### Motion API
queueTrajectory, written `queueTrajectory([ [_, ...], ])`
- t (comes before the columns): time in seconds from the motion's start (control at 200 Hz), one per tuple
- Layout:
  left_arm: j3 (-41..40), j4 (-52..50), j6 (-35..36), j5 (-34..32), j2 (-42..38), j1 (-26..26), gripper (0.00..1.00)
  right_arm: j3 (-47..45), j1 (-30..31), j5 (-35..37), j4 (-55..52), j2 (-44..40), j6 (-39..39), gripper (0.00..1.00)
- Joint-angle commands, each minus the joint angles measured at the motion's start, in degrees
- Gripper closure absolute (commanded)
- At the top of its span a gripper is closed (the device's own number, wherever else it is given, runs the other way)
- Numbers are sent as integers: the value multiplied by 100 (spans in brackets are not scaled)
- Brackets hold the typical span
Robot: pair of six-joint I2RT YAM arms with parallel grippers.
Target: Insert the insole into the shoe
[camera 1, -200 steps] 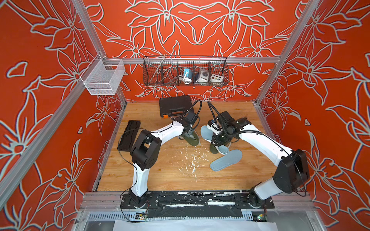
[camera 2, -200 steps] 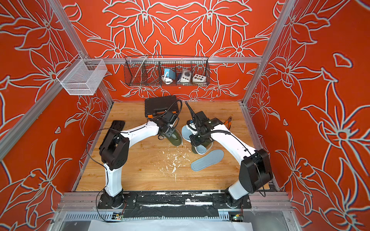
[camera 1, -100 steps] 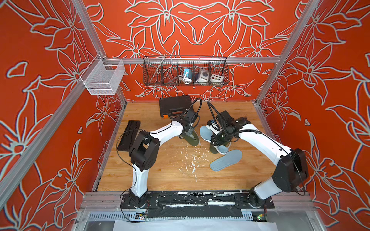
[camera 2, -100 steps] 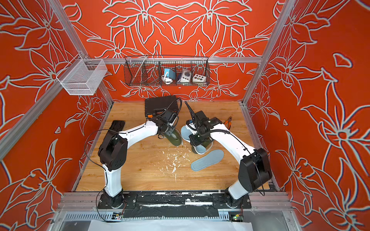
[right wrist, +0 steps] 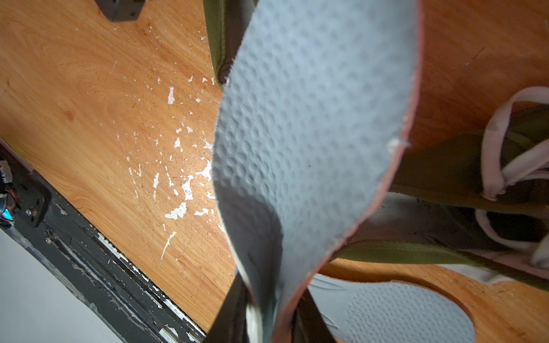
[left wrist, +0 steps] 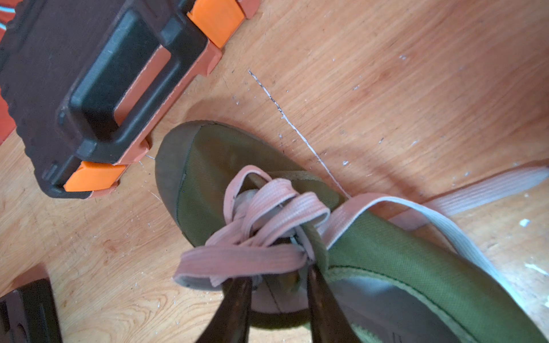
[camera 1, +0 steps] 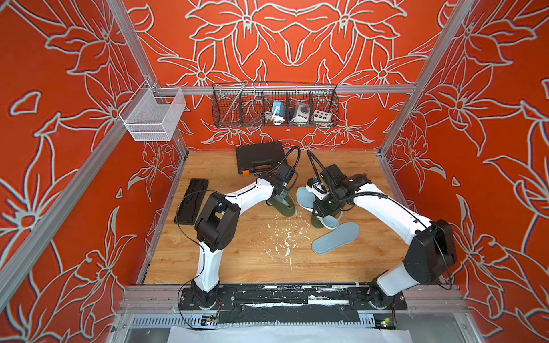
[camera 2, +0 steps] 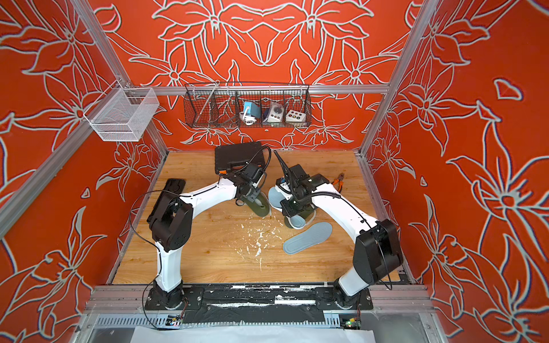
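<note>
The wall basket (camera 1: 225,112) held a blue gadget (camera 1: 277,107), a grey device (camera 1: 300,112) and a button box (camera 1: 322,115); no writing was readable. The right gripper (right wrist: 269,320) clamped the insole (right wrist: 312,133), arched beside the shoe (left wrist: 401,267); the left gripper (left wrist: 277,297) sat at its laces (left wrist: 261,208), fingers slightly apart, grip unclear.

The left hand (left wrist: 277,274) has been drawn slightly narrower at the laces (left wrist: 267,208) of the green shoe (left wrist: 225,160).
</note>
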Motion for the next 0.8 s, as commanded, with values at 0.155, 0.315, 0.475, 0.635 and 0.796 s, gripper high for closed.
queueTrajectory([
  [0.155,87,-82,2,-93,120,-14,86,194,-32,-38,-115,58,-112,77],
  [0.315,307,-230,-54,-34,133,12,100,183,-27,-56,-123,63,-115,77],
  [0.475,590,-607,-140,80,188,60,100,185,-35,-47,-154,56,-117,78],
  [0.635,986,-1190,-301,484,306,154,100,231,-33,-75,-317,97,-166,79],
  [0.796,1528,-1994,-564,1378,533,339,100,425,-33,-72,-764,154,-251,79],
])
